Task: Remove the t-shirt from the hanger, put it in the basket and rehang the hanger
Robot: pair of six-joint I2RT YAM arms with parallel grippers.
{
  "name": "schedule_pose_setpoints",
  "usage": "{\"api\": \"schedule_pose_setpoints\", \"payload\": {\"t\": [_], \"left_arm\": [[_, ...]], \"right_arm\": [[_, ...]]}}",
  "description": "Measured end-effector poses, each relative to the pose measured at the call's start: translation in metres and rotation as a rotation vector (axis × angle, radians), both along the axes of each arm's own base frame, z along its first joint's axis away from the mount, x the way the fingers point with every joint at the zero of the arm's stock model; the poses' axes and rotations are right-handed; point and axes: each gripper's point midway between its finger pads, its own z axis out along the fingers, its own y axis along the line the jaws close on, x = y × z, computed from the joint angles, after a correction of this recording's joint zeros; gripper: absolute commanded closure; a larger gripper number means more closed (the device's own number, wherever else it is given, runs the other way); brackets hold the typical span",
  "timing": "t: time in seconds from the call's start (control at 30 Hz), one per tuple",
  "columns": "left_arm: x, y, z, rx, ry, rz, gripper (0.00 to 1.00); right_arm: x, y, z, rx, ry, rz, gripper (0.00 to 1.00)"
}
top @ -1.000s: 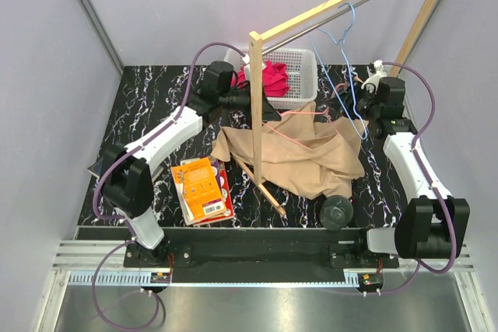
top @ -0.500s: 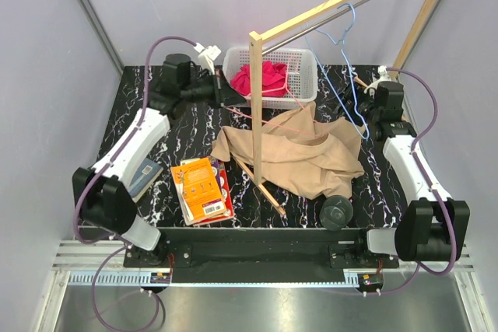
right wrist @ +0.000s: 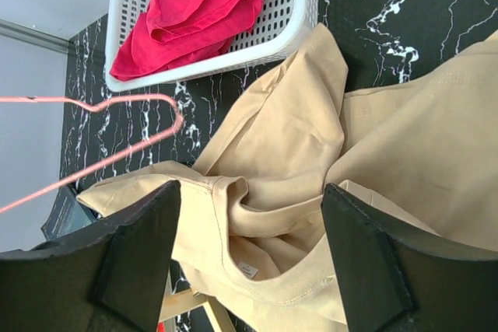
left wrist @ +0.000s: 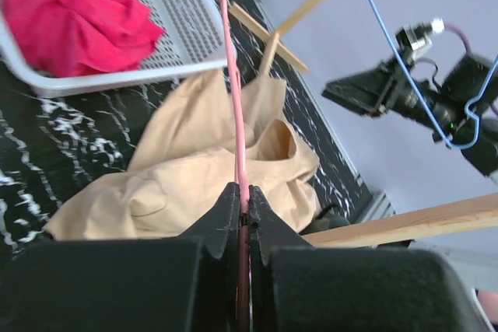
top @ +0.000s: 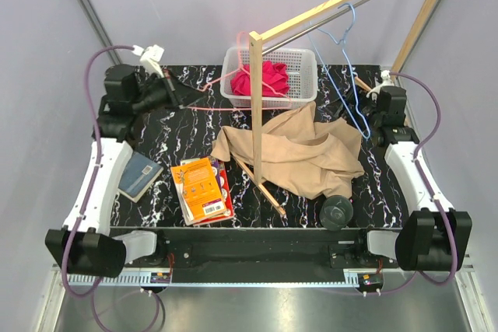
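The left tool point(top: 177, 96) is being kept pressed together on the pink hanger point(left wrist: 231, 75), left of the white basket point(top: 305, 75). The right tool point(right wrist: 250, 186) is being held spread, right of the basket. The beige t-shirt point(top: 303, 153) is being supported, crumpled, by the counter point(top: 179, 138) just in front of the basket, free of the hanger.

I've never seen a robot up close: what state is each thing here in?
pink hanger: bare, held in the air.
left claw: shut on the pink hanger.
right claw: open, empty.
t-shirt: crumpled on the table, off any hanger.
blue hanger: hanging up, empty.
basket: holding a red cloth.
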Motion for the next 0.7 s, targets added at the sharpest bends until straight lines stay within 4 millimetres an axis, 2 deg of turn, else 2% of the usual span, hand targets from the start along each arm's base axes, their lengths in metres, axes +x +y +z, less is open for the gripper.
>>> {"api": "schedule_pose_setpoints", "payload": {"t": [0.13, 0.23, 0.33, 0.43, 0.5, 0.57, 0.7], "left_arm": [[0.001, 0.032, 0.01, -0.046, -0.002, 0.073, 1.0], [0.006, 0.037, 0.022, -0.14, -0.001, 0.058, 1.0], [0.016, 0.023, 0.023, -0.257, 0.026, -0.028, 1.0], [0.03, 0.004, 0.008, -0.338, 0.103, -0.1, 1.0], [0.037, -0.014, -0.004, -0.375, 0.162, -0.148, 1.0], [0.037, -0.03, -0.012, -0.395, 0.205, -0.185, 1.0], [0.033, -0.053, -0.014, -0.443, 0.23, -0.254, 1.0]], "right_arm": [[-0.004, -0.011, 0.008, 0.011, -0.012, -0.03, 0.16], [-0.003, -0.026, 0.01, 0.059, -0.001, -0.06, 0.17], [0.0, -0.035, 0.01, 0.134, 0.014, -0.067, 0.16], [0.002, -0.029, 0.009, 0.201, 0.027, -0.027, 0.14], [0.001, -0.022, 0.011, 0.233, 0.023, 0.003, 0.09], [0.0, -0.017, 0.013, 0.257, 0.016, 0.029, 0.07], [-0.001, -0.011, 0.017, 0.294, 0.004, 0.056, 0.08]]}}
